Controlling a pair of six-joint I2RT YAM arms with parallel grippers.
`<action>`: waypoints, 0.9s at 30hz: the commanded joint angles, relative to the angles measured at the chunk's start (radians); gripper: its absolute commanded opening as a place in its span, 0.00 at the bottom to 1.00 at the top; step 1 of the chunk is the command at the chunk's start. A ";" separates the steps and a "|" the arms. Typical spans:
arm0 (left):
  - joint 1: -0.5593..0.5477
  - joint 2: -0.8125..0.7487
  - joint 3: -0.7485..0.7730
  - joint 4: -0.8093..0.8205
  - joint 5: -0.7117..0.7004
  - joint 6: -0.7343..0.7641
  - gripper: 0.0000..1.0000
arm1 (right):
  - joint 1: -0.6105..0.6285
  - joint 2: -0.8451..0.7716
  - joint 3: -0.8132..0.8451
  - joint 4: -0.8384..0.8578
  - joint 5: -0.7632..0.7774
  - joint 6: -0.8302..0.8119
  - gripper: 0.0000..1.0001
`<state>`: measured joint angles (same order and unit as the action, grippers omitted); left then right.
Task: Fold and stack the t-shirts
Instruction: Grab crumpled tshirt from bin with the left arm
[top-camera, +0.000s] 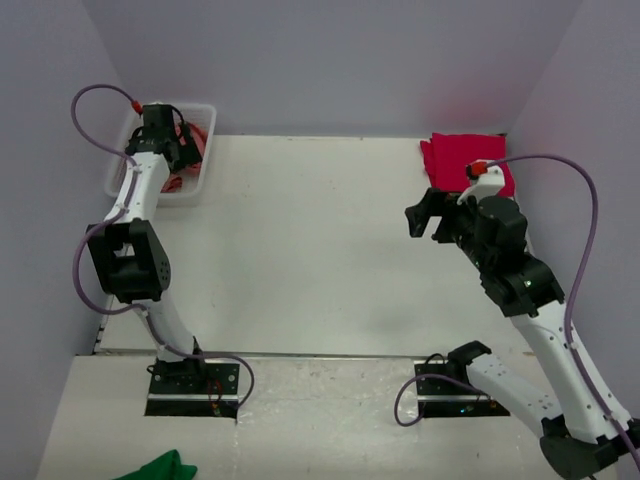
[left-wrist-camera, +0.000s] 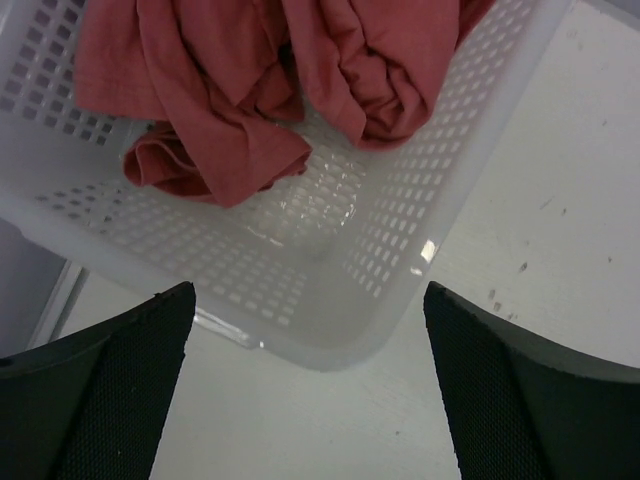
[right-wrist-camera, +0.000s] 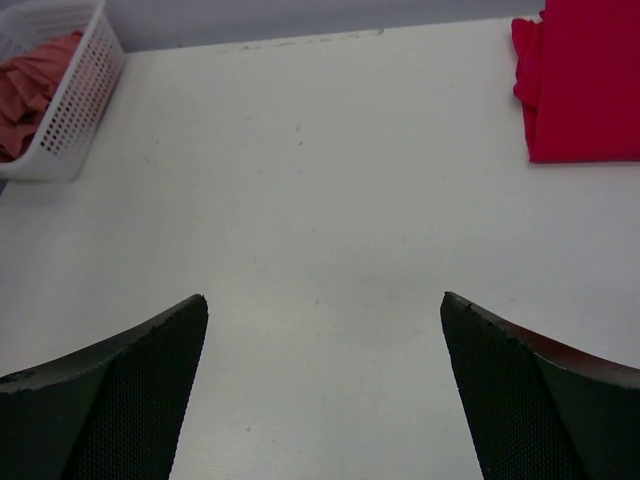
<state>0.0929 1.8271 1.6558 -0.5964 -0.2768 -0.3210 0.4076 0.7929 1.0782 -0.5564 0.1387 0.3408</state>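
Observation:
A crumpled salmon-red t-shirt (left-wrist-camera: 250, 80) lies in a white perforated basket (left-wrist-camera: 400, 230) at the table's far left; it also shows in the top view (top-camera: 198, 140) and the right wrist view (right-wrist-camera: 30, 90). My left gripper (left-wrist-camera: 310, 300) is open and empty, hovering above the basket's near corner. A folded crimson t-shirt (top-camera: 462, 160) lies flat at the far right, also in the right wrist view (right-wrist-camera: 585, 80). My right gripper (top-camera: 428, 222) is open and empty above the bare table, just in front of and left of the crimson shirt.
The basket (top-camera: 196, 186) stands against the back left wall. A small green cloth (top-camera: 160, 467) lies on the near shelf by the left arm's base. Purple cables loop from both arms. Walls enclose the table on three sides.

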 joint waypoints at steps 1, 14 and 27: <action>0.053 0.084 0.140 0.041 0.080 0.022 0.95 | 0.008 0.043 0.014 -0.011 -0.031 -0.003 0.99; 0.103 0.405 0.404 0.101 0.234 0.039 0.87 | 0.025 0.011 -0.029 0.036 -0.105 -0.013 0.99; 0.105 0.557 0.487 0.162 0.235 0.033 0.74 | 0.034 -0.011 -0.052 0.036 -0.094 -0.013 0.99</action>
<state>0.1913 2.3745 2.0914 -0.4934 -0.0559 -0.3111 0.4377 0.7876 1.0241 -0.5514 0.0570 0.3363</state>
